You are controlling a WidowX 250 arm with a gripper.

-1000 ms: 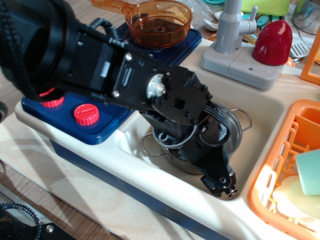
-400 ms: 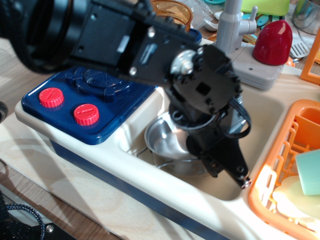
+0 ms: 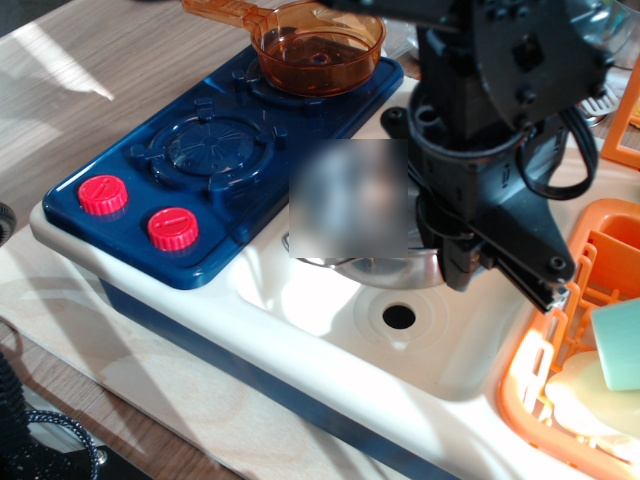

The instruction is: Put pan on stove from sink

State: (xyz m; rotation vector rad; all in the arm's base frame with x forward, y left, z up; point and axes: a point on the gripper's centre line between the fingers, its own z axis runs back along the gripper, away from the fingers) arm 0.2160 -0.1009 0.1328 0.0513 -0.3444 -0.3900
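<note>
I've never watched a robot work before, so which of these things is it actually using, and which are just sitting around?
Part of the job:
- pan, lifted above the sink
- stove
- gripper

Just lying about:
- orange saucepan on the back burner
- orange dish rack
- red knobs
</note>
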